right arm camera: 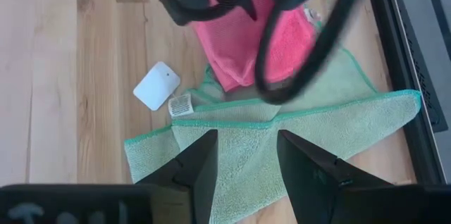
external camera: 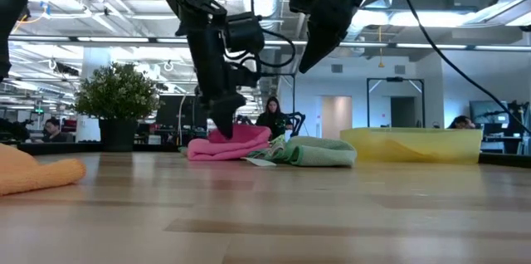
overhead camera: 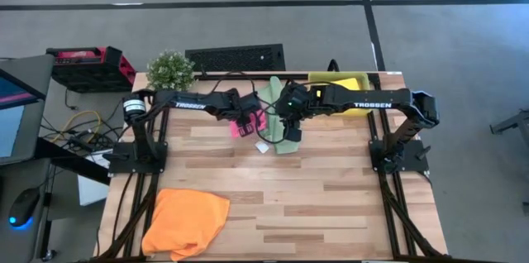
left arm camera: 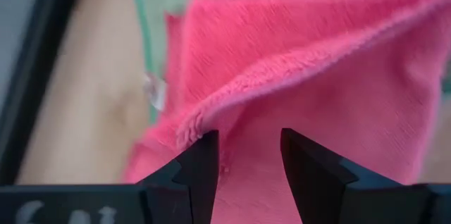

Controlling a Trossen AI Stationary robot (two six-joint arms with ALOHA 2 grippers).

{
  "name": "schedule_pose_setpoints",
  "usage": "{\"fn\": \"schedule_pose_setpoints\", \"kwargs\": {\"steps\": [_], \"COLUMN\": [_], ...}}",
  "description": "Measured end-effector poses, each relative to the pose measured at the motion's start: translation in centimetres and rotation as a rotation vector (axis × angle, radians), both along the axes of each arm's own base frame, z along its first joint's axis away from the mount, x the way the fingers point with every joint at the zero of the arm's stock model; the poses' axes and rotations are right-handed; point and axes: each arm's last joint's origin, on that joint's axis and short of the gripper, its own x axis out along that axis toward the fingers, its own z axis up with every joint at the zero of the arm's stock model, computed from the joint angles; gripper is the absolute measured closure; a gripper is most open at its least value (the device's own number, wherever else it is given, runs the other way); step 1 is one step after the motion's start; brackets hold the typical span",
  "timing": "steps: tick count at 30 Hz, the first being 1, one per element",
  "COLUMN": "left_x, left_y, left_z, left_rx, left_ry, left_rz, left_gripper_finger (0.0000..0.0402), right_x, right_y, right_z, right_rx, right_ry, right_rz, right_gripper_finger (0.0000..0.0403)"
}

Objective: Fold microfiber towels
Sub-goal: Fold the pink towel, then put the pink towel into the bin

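Observation:
A hot pink towel (overhead camera: 235, 128) lies bunched at the table's far middle, with a raised fold (left arm camera: 282, 76) across it. One part of it rests on the pale green towel (right arm camera: 296, 132), which lies spread beside it. My left gripper (left arm camera: 246, 136) is open and slants down, its fingertips at the pink towel's top (external camera: 236, 141). My right gripper (right arm camera: 246, 139) is open with nothing between its fingers. It hangs well above the green towel (external camera: 319, 152). An orange towel (overhead camera: 186, 220) lies crumpled at the near left corner. My left gripper stands open over the pink towel, slanting down from the table's left, with its fingers (left arm camera: 204, 160) on either side of a stretch of the cloth. I cannot tell whether they touch it.
A small white tag (right arm camera: 156, 85) lies on the wood next to the green towel. A translucent yellow tray (overhead camera: 340, 81) stands at the far right and a potted plant (overhead camera: 171, 69) at the far left. Bare wood (overhead camera: 314, 205) fills the near middle and right.

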Motion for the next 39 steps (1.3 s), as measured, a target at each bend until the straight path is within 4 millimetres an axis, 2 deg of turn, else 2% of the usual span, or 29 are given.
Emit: {"fn": "schedule_pose_setpoints", "kwargs": {"steps": [8,12,18,23,29,33,39], "left_x": [0.7,1.1,1.3,0.0,-2.2,-4.1,-6.8], "left_y": [1.4,1.8,1.3,-1.1,-5.4,-8.0,-11.0], "left_z": [0.6,1.1,1.7,3.3,5.4,6.7,8.2], "left_rx": [0.118,0.231,0.253,0.166,0.142,0.125,0.075], "left_ry": [-0.058,-0.068,-0.088,-0.059,-0.043,-0.108,-0.206], "left_rz": [-0.058,-0.049,-0.054,-0.054,-0.063,-0.029,0.030], "left_gripper_finger": [0.0256,0.0256,0.0256,0.0256,0.0256,0.0256,0.0256], "right_x": [0.0,0.0,0.0,-0.1,0.2,2.0,5.8], "right_y": [-0.2,-0.2,-0.2,0.0,1.4,2.3,3.5], "right_z": [0.0,0.0,0.0,-0.3,-2.5,-4.0,-8.1], "right_rx": [-0.001,-0.001,-0.004,-0.041,-0.124,-0.208,-0.273], "right_ry": [-0.002,-0.002,0.000,0.023,0.043,-0.060,-0.133], "right_rz": [-0.006,-0.005,0.000,0.080,0.254,0.353,0.434], "right_gripper_finger": [0.0232,0.0232,0.0232,0.0232,0.0232,0.0232,0.0232]}}
